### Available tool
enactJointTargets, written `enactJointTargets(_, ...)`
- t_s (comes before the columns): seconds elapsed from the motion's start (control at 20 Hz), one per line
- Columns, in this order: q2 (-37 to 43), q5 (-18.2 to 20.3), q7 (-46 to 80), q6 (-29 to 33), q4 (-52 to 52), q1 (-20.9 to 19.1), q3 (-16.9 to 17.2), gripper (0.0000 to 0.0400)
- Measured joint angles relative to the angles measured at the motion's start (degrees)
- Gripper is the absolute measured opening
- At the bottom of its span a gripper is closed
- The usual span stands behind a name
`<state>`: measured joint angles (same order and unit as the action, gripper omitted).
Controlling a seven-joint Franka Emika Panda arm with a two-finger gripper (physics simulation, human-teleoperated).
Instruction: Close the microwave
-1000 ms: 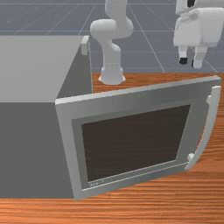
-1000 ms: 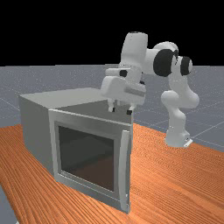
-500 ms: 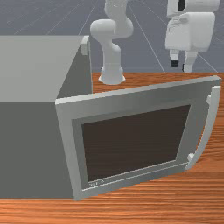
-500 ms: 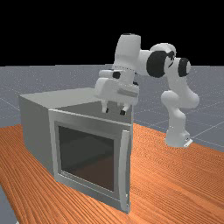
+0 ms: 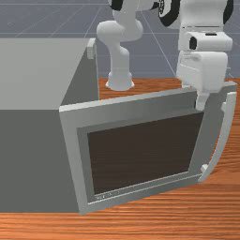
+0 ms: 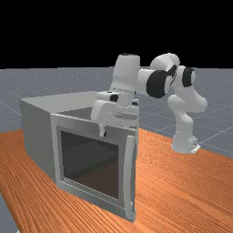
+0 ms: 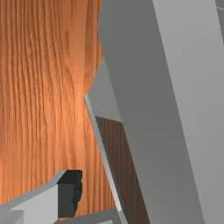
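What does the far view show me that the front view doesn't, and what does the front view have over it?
Far view: the whole arm, and black sky above the horizon.

Front view: tiny markings low on the door's frame.

Both: the microwave with its door open, the handle, and the gripper at the door's upper edge.

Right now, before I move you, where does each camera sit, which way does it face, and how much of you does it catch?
Front view: across the table, facing me, looking down at the microwave door; my base, parts of my arm and my gripper show.
Far view: farther off, above table height; my whole arm shows, reaching toward its left.
Wrist view: on my hand, looking down at table and microwave; one finger shows.
Front and far views share the door, its handle and my base.
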<state>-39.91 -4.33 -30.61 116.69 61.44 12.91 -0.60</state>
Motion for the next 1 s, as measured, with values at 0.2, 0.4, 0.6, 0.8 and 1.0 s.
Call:
enactJointTargets(0.2, 13.2, 2.0, 0.9, -7.7, 17.3, -0.6, -0.8, 0.04)
enactJointTargets(0.4, 24.1, 2.7, -6.5, -9.2, 31.0, -2.1, 0.8, 0.0397)
enactJointTargets(0.6, 29.2, 7.6, -30.8, -2.1, 39.2, -3.1, 5.2, 0.04)
enactJointTargets(0.8, 42.0, 12.2, -37.5, 6.6, 56.7, -2.5, 6.1, 0.04)
enactJointTargets(1.0, 38.9, 11.9, -26.4, 7.9, 53.1, 0.2, 1.2, 0.0399)
